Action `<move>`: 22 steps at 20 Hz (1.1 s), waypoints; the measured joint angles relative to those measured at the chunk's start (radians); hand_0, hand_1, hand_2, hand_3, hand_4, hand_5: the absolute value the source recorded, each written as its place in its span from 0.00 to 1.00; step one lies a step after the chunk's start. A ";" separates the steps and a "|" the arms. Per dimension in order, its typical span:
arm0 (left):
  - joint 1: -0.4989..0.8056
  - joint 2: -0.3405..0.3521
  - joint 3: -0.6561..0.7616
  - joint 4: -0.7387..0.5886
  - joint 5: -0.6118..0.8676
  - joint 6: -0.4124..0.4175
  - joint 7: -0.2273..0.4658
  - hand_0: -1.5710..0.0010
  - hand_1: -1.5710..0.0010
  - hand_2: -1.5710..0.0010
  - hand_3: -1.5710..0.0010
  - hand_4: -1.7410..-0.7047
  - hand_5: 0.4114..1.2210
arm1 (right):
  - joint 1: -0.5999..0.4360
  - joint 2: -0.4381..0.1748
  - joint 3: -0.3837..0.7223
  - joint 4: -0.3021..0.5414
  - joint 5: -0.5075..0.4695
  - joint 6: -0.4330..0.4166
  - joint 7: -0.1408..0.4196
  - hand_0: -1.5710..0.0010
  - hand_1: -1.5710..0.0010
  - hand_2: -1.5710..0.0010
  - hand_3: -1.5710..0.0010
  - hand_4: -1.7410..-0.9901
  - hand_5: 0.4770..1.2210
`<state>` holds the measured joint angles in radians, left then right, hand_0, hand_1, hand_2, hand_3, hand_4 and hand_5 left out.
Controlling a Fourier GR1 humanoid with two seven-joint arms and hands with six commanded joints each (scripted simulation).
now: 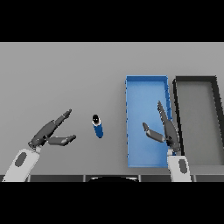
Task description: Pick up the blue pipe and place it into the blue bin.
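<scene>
The pick-up has not begun: the blue pipe [98, 126] stands untouched on the grey counter [61, 70], just left of the blue bin [131, 87]. The right robot hand [164, 131] hovers over that bin, and the left robot hand [50, 133] is well left of the pipe, both with fingers released and grasping nothing. Next, I judge, a hand must reach the pipe and close round it; the blue bin looks empty, as does the black bin [197, 79] just right of it.
</scene>
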<state>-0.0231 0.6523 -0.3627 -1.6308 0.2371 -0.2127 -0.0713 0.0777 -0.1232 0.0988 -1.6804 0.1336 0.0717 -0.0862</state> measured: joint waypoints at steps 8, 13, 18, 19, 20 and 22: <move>-0.036 -0.120 -0.132 0.014 -0.084 -0.022 0.031 1.00 1.00 1.00 1.00 0.60 0.04 | 0.003 0.002 -0.006 0.000 -0.004 -0.003 -0.009 1.00 1.00 1.00 1.00 0.63 0.19; -0.107 -0.207 -0.161 0.091 -0.113 -0.018 0.045 1.00 1.00 1.00 1.00 0.60 0.05 | 0.002 0.002 -0.012 -0.014 -0.018 0.002 0.011 1.00 1.00 1.00 1.00 0.62 0.18; -0.160 -0.304 -0.189 0.203 -0.151 -0.009 0.033 1.00 1.00 1.00 1.00 0.64 0.04 | 0.034 -0.006 -0.015 -0.022 -0.017 0.006 -0.021 1.00 1.00 1.00 1.00 0.63 0.16; -0.182 -0.314 -0.192 0.225 -0.171 -0.003 0.014 1.00 1.00 1.00 1.00 0.64 0.04 | 0.029 -0.002 -0.013 -0.022 -0.017 0.005 -0.006 1.00 1.00 1.00 1.00 0.63 0.16; -0.191 -0.334 -0.198 0.244 -0.179 0.001 0.003 1.00 1.00 1.00 1.00 0.64 0.06 | 0.029 0.006 -0.009 -0.013 -0.013 0.002 -0.005 1.00 1.00 1.00 1.00 0.64 0.16; -0.211 -0.374 -0.190 0.278 -0.153 -0.012 -0.020 1.00 1.00 0.99 0.99 0.61 0.12 | 0.026 0.002 -0.013 -0.018 -0.015 0.002 -0.003 1.00 1.00 1.00 1.00 0.63 0.17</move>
<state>-0.2340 0.2786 -0.5528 -1.3526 0.0838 -0.2243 -0.0916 0.1035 -0.1214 0.0857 -1.6982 0.1183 0.0741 -0.0893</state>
